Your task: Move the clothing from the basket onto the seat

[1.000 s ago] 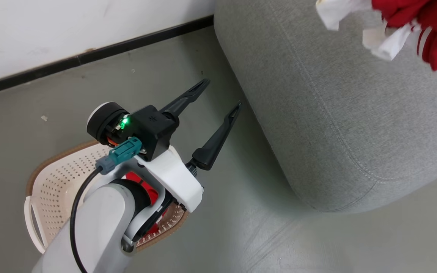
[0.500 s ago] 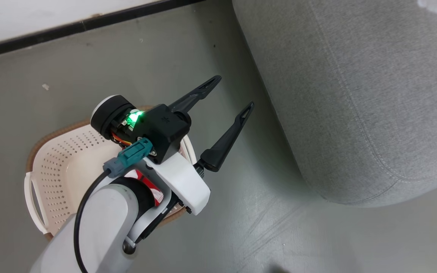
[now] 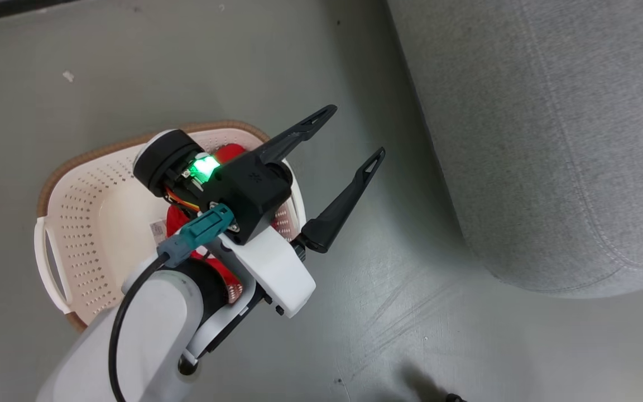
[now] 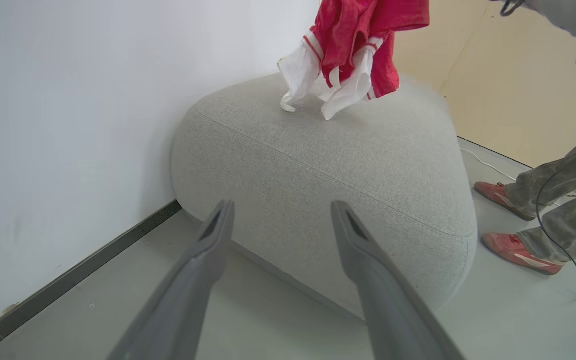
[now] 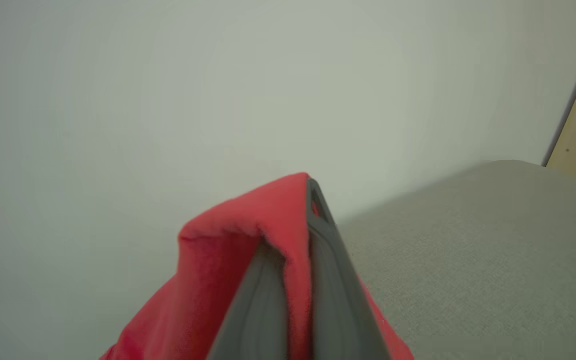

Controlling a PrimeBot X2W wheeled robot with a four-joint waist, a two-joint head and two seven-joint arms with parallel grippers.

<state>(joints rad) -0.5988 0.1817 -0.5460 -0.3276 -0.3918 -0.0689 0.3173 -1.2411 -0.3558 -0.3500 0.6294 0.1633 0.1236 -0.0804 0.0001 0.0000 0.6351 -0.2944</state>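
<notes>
The jaws of the left gripper (image 3: 356, 130) are spread wide with nothing between them. They are held over the grey floor (image 3: 355, 335), between the laundry basket (image 3: 76, 223) and the sofa (image 3: 550, 139), and are pointed toward the sofa. A red garment (image 3: 231, 153) lies in the basket, below and behind the left wrist, well apart from those fingertips and partly hidden by the arm. The jaws of the right gripper (image 5: 302, 212) are pressed together on a fold of a second red garment (image 4: 363, 30), which is draped over one finger. That garment, with white stripes and white trim, is seen hanging above the sofa's top, its white ends low over the cushion; whether they touch it cannot be told. A person's legs (image 4: 563, 230) in red shoes are seen beside the sofa.
</notes>
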